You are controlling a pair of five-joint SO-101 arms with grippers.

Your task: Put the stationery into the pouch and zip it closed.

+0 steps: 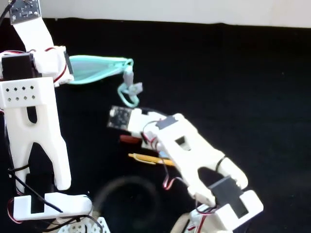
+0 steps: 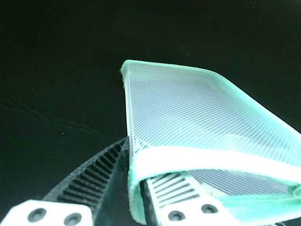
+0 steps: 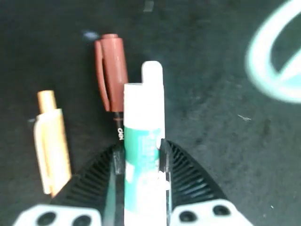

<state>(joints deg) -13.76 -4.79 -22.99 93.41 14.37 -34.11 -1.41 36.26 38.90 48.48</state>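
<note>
A teal mesh pouch (image 1: 97,68) hangs above the table at the back left, with my left gripper (image 1: 65,69) shut on one end. In the left wrist view the pouch (image 2: 188,117) is pinched between the fingers of that gripper (image 2: 136,179). Its grey zip pull and teal loop strap (image 1: 129,92) dangle at the other end. My right gripper (image 3: 141,153) is shut on a white and green glue stick (image 3: 143,117), low over the table. Just beyond it lie a dark red pen (image 3: 110,70) and a yellow pen (image 3: 51,146). From above, the right gripper (image 1: 141,136) sits over the red pen (image 1: 129,139).
The table is covered in black cloth (image 1: 233,77). The yellow pen (image 1: 148,158) lies beside the right arm's forearm. The pouch's loop strap (image 3: 277,61) hangs above the cloth a short way from the glue stick. A pale wall edge runs along the back.
</note>
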